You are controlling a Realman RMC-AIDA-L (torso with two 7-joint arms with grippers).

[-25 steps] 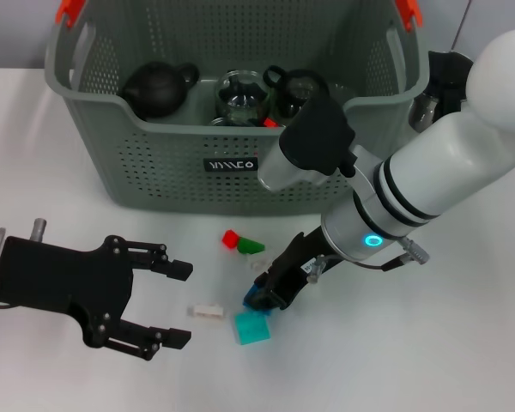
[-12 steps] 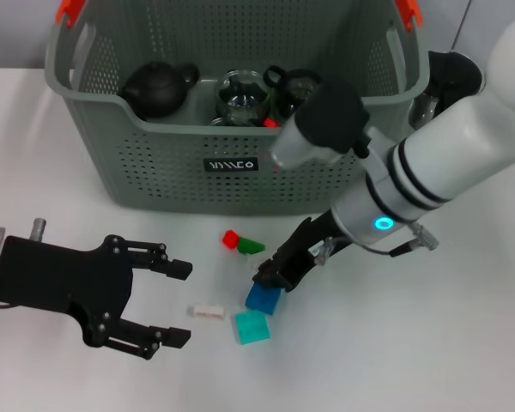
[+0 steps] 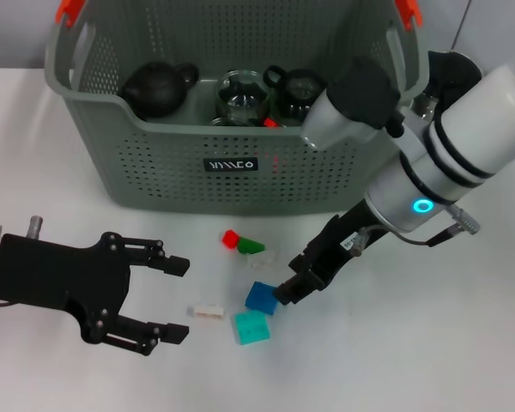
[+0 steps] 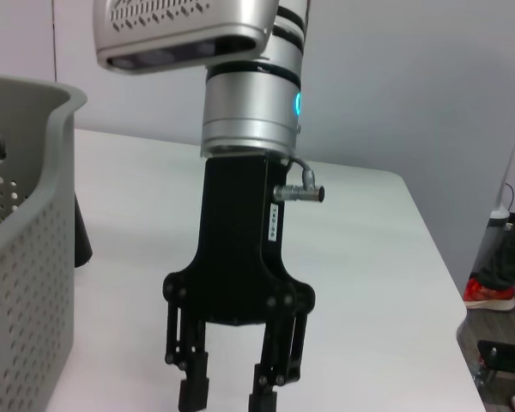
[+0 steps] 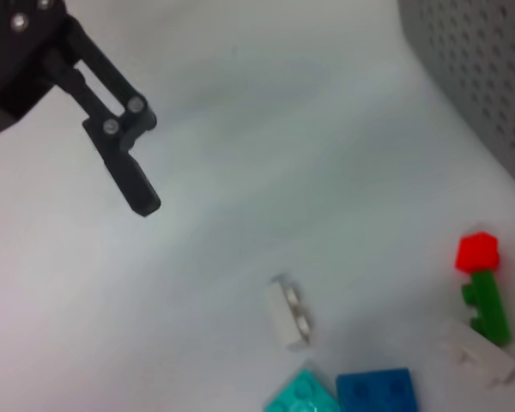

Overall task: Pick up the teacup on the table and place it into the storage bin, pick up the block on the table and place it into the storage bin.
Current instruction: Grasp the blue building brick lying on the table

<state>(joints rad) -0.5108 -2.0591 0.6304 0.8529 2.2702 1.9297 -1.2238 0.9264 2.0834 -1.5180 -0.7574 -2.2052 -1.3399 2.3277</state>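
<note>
Right gripper (image 3: 293, 289) angled low over table, fingers slightly parted and empty, blue block (image 3: 261, 297) just beside its tips, left gripper (image 3: 173, 298) spread wide, idle.

The storage bin (image 3: 154, 163) is matt grey-green perforated plastic; the worktop (image 3: 463, 343) is smooth, matt white. The blue block (image 3: 261, 297) looks like glossy plastic, the right gripper (image 3: 293, 290) matt black under a glossy white arm shell (image 3: 489, 120).

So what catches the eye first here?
The big white right arm, its gripper low over a blue block among scattered blocks. Behind stands the bin holding dark teapots and glassware. The left gripper hovers open at the table's near left.
</note>
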